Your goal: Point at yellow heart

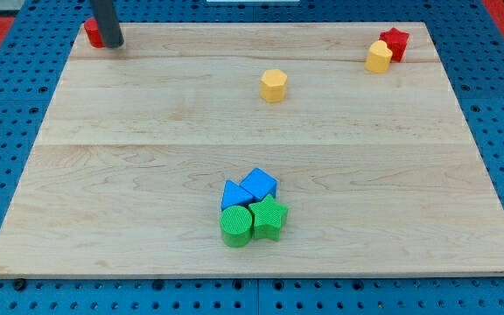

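The yellow heart (pixel 378 56) lies near the board's top right corner, touching a red star (pixel 395 41) just behind it. My tip (pixel 113 43) rests on the board at the top left corner, far to the left of the yellow heart. A red block (pixel 92 33) sits right beside the rod, partly hidden by it.
A yellow pentagon-like block (pixel 273 86) lies at upper centre. A tight cluster sits at lower centre: a blue triangle (pixel 234 194), a blue cube (pixel 259 184), a green cylinder (pixel 236 226) and a green star (pixel 269 217). The wooden board (pixel 103 175) is ringed by blue pegboard.
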{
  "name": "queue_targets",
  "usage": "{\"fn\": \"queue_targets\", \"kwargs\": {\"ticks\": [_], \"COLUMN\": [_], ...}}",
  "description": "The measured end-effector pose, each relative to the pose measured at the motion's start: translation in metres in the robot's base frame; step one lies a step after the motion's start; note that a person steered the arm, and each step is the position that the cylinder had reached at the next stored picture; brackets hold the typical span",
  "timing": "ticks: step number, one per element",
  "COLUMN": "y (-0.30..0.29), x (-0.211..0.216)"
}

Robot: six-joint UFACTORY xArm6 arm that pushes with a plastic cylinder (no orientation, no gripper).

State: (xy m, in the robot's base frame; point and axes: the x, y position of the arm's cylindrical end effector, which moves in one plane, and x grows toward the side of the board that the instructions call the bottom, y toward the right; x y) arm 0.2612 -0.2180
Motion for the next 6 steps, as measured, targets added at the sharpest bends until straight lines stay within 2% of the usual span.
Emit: {"fn": "queue_targets", "kwargs": {"ticks": [1, 2, 3, 4, 5, 6], "y": [0.03, 0.113, 0.246, 0.403, 0.5, 0.503], "x": [0.069, 0.13, 0.152, 0.147, 0.088, 0.041]}}
